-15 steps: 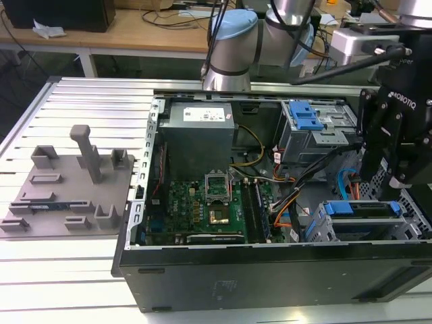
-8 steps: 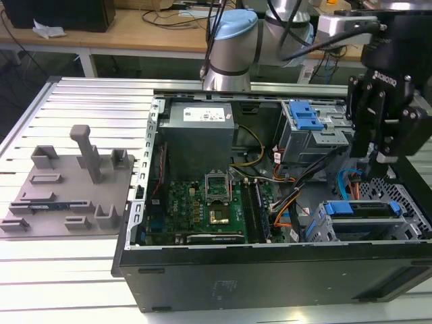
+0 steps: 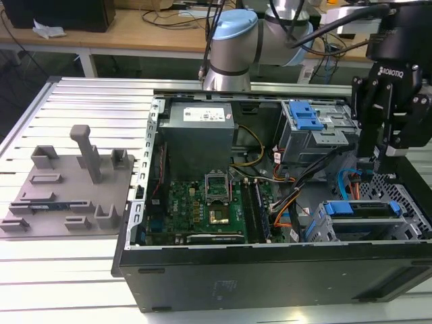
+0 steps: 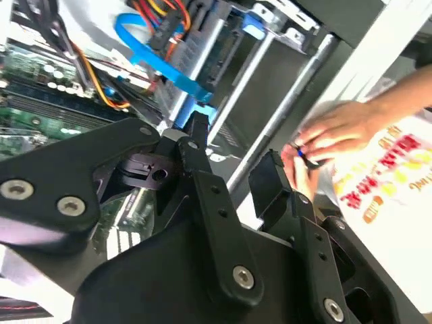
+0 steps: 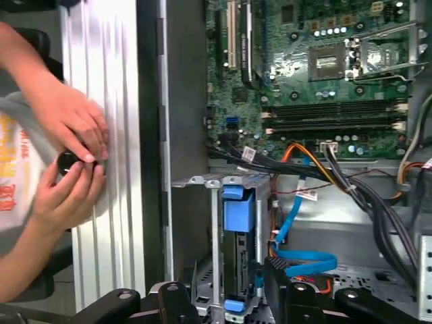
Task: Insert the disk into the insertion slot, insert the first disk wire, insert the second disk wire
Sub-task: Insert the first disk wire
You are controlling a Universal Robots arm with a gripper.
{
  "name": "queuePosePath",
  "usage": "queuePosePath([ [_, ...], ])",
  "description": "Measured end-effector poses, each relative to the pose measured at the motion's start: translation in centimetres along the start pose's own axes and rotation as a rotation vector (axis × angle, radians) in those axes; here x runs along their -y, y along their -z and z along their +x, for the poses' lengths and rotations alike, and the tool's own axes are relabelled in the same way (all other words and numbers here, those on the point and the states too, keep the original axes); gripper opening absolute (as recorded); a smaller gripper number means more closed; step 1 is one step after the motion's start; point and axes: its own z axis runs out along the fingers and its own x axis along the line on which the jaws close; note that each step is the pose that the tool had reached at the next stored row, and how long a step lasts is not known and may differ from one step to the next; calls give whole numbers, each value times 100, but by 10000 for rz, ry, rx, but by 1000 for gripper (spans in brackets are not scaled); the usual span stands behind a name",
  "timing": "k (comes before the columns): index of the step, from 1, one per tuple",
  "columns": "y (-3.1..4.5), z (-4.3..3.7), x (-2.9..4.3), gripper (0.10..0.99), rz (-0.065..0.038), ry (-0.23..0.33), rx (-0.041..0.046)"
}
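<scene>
The disk, in its bright blue frame, lies inside the insertion slot, the low grey cage at the case's front corner on the exterior view's right. In the first wrist view the disk sits in the cage. The light-blue first disk wire loops beside the disk's rear end; its plug is hidden. Red and orange strands of the second disk wire run close to it. My gripper hangs above the slot. It is open in the second wrist view, with nothing between its fingers.
A person's hands handle a small dark object on the ribbed table just outside the case wall. Thick black cables cross between the motherboard and the drive bays. A grey fixture plate lies at the exterior view's left.
</scene>
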Motion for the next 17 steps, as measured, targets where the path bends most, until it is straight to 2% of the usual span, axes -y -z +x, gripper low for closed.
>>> queuePosePath([
  [1, -7, -4, 23, 522, -21, -48, -87],
  [2, -27, -13, 49, 522, -92, -216, -147],
  [7, -59, -27, 88, 522, -263, -618, -156],
  [12, -54, -80, 93, 522, -290, -698, -158],
  [14, -39, -136, 100, 522, -288, -703, -158],
  [17, 5, -287, 116, 522, -288, -704, -159],
])
